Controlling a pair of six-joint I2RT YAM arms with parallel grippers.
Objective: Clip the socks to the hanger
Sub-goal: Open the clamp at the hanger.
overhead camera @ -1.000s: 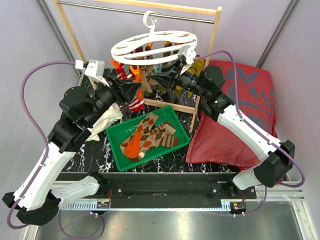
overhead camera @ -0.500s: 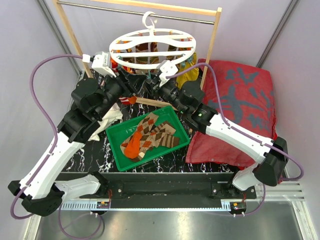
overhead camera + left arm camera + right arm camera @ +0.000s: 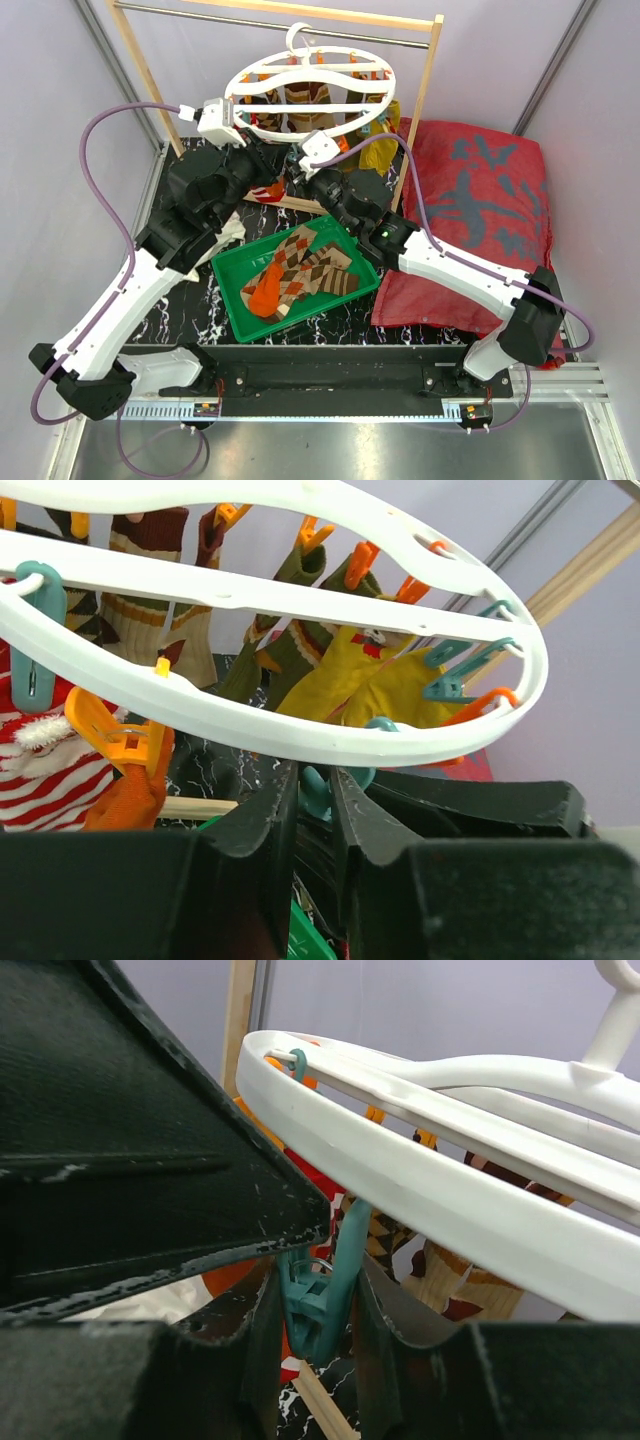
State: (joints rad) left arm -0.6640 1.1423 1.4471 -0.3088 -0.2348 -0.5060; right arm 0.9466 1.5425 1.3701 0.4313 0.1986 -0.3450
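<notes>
A white round drying hanger [image 3: 240,83] hangs by its hook from a wooden rack frame [image 3: 424,90] at the back of a black marbled worktop [image 3: 180,310], with two robot arms reaching up to its near rim from either side. In the left wrist view, several socks are clipped under the hanger [image 3: 300,742]: a red-and-white striped sock [image 3: 40,770] and a plain orange sock [image 3: 125,790] at the left, a cream-and-brown patterned one [image 3: 140,630] further back, and yellow socks [image 3: 350,680] towards the right. The left end effector [image 3: 312,780] sits just under the rim, its jaws drawn narrow on a teal clip [image 3: 316,792] that hangs from the ring. In the right wrist view, the right end effector [image 3: 318,1290] is likewise closed narrow around a teal clip [image 3: 312,1310] dangling from the hanger [image 3: 450,1200]; whether both grip the same clip cannot be told. The two end effectors are close together. Below them a green tray [image 3: 226,298] rests on the worktop, holding brown-orange-cream argyle socks [image 3: 310,265] and an orange sock [image 3: 262,293]. A white cloth [image 3: 228,232] lies just left of the tray, under the left arm. A large red cushion [image 3: 480,200] with grey print lies to the right of the tray.
</notes>
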